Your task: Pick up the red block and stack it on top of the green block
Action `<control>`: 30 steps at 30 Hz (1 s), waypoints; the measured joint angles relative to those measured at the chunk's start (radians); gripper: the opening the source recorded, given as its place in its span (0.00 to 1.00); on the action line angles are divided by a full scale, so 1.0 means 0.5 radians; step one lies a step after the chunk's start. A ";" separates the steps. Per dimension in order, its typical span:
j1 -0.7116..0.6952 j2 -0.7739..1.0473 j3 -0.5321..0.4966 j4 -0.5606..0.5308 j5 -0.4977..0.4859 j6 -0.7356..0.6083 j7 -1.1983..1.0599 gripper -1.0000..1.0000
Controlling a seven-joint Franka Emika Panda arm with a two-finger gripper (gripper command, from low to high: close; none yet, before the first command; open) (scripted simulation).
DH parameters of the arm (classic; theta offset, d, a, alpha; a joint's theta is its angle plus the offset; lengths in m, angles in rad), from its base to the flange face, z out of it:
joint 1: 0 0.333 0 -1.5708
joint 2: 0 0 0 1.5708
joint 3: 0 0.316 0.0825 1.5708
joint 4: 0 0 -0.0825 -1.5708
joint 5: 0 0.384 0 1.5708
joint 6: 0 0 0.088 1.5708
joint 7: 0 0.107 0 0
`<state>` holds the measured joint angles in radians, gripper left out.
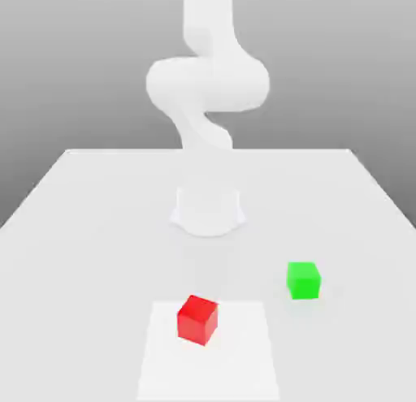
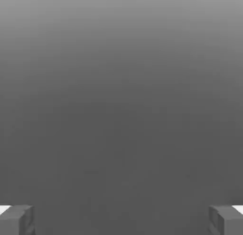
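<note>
Red against the pale table (image 1: 89, 197), the red block (image 1: 197, 318) sits on a lighter square patch (image 1: 244, 360) in the exterior view, turned a little so one corner faces the camera. The green block (image 1: 304, 279) stands at about two o'clock from it, near but clearly apart, with bare table between them. The arm (image 1: 207, 84) rises from its round base (image 1: 208, 212) at twelve o'clock from the red block, folded high above the table.

In the hand view the gripper (image 2: 121, 220) has its two grey fingertips (image 2: 16, 220) spread wide at the frame's edges, nothing between them: open and empty.

The step in hand, as I judge it, is the approach to the red block. To do it well, the hand should come in over the block's centre and turn the wrist so the fingers meet two flat opposite faces, not the corners, since the cube lies skewed. Descend straight, keeping the jaws wide until they straddle the block, then close low enough for a firm hold. Keeping the descent away from two o'clock avoids nudging the green block.
</note>
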<state>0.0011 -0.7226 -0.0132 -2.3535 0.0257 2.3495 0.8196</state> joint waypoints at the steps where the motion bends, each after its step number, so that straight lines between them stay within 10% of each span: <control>1: -0.006 0.076 -0.004 -0.050 0.029 0.046 0.016 0.50; 18: -0.084 1.350 0.025 -0.877 0.000 0.854 0.649 0.50; 25: -0.083 1.844 0.018 -0.857 -0.052 1.267 0.716 0.50; 26: -0.089 1.894 0.024 -0.851 -0.050 1.309 0.716 0.00; 30: -0.089 1.894 0.025 -0.851 -0.054 1.311 0.719 0.00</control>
<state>-0.0434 0.2243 -0.0009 -2.7791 -0.0013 3.0049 1.1793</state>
